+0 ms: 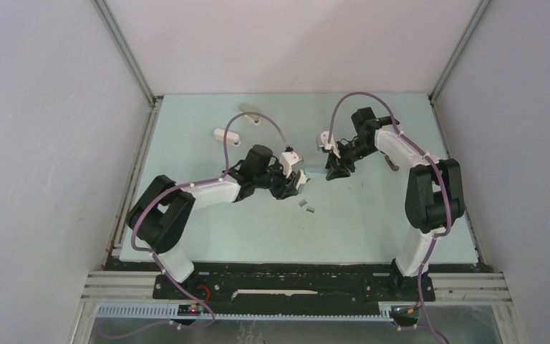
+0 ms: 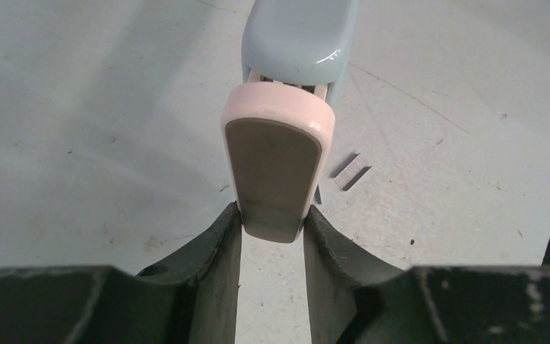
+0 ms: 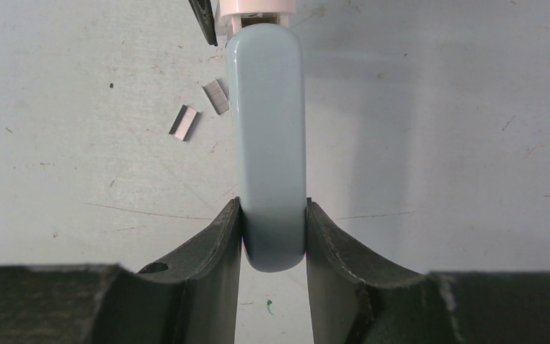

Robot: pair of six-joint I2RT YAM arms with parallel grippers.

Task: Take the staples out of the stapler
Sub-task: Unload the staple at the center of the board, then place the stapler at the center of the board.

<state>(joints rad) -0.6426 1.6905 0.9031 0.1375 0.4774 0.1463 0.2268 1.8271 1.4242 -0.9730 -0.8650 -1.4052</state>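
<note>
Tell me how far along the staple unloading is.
Done: two staple strips lie loose on the table. In hand: the stapler, left jaws clamped on its pink end, right jaws on its blue end. Left: whether more staples sit inside is hidden; if none, set it down.

Left gripper (image 2: 272, 221): dark fingers (image 2: 213, 247) pressed against both sides of the stapler's near end.
Stapler (image 2: 278, 154): pink-rimmed part with its grey face towards the camera, pale blue body beyond.
Staples (image 2: 351, 172): one short silvery strip lying flat, near the stapler's right side.
Tabletop (image 2: 79, 107): pale, scuffed.
</note>
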